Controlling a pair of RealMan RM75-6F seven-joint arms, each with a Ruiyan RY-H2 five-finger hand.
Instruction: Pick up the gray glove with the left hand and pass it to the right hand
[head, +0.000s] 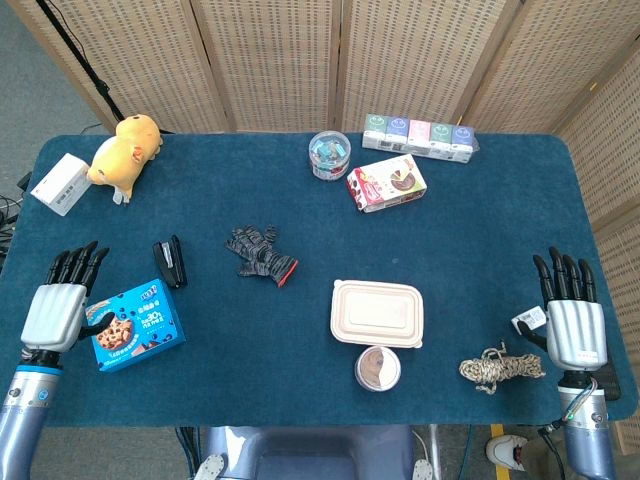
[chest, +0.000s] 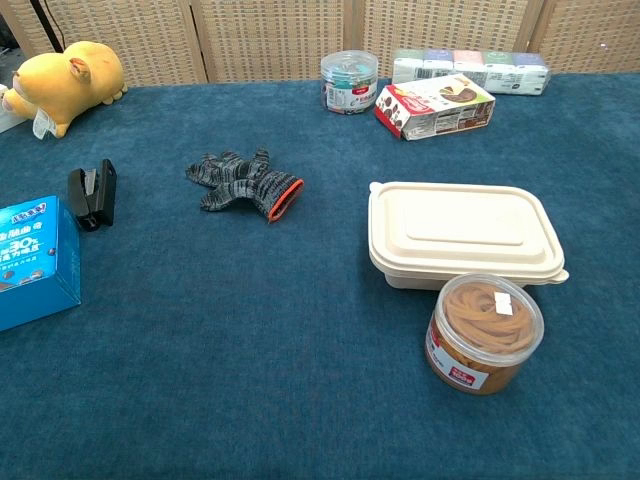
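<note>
The gray glove (head: 260, 254) with a red cuff lies flat on the blue table, left of centre; the chest view shows the glove (chest: 243, 183) with its fingers pointing left. My left hand (head: 62, 308) hovers open at the table's left edge, fingers spread, well to the left of the glove. Far across at the right edge my right hand (head: 572, 318) is open too, fingers straight and pointing away. Neither hand holds anything, and neither shows in the chest view.
A blue cookie box (head: 137, 326) and a black stapler (head: 171, 262) lie between my left hand and the glove. A beige lunch box (head: 377, 313), a jar (head: 378, 368), a rope coil (head: 500, 368), a yellow plush (head: 125, 150) and snack boxes (head: 386, 183) are also on the table.
</note>
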